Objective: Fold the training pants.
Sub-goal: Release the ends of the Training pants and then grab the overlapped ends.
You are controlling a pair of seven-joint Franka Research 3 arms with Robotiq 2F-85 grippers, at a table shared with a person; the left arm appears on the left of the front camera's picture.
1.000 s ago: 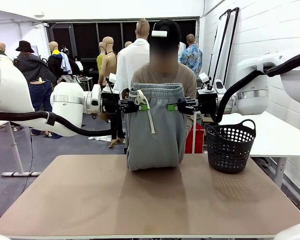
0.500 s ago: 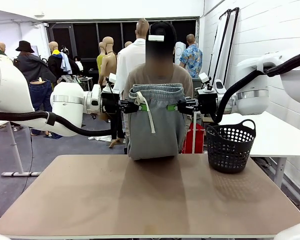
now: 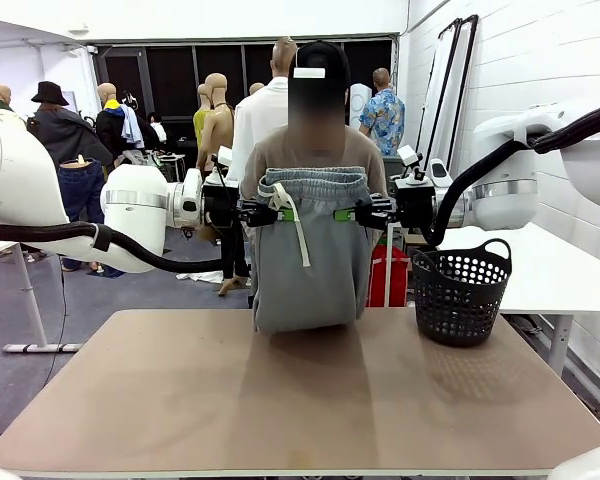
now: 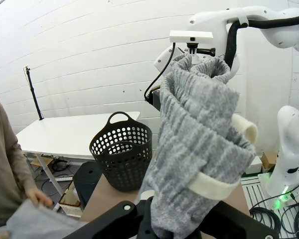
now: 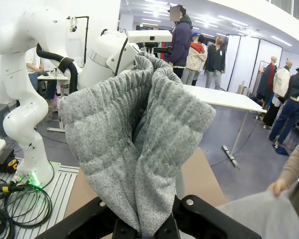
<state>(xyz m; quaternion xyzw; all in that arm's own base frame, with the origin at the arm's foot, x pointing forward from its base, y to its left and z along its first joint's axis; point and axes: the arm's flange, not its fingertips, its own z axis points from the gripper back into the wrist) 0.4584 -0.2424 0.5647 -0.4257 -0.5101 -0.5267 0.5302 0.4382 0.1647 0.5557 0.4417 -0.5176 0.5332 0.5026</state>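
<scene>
front view, nearest first: the table (image 3: pixel 280 400) lies bare, below both grippers and on their near side. above its far part the left gripper (image 3: pixel 283 214) and the right gripper (image 3: pixel 346 214) face each other at one level, each clamped tight on one end of the waistband of the training pants (image 3: pixel 305 275). the waistband spans the gap between them. the pants' long axis drops straight down from the jaws, with the white drawstring (image 3: pixel 302 235) dangling down the front. the rounded lower fold hangs close over the table's far edge; whether it touches i cannot tell. both arms are equally near the cloth, so laying it down looks like a joint move, downward and toward the near side. in the left wrist view, past the bunched cloth in the jaws, a person's hand (image 4: pixel 38 197) grips more grey fabric, likely the leg ends. the basket (image 3: pixel 460 290) sits below and outward of the right gripper, apart from the pants; a sideways swing could snag it. the person (image 3: pixel 280 150) stands just behind.
</scene>
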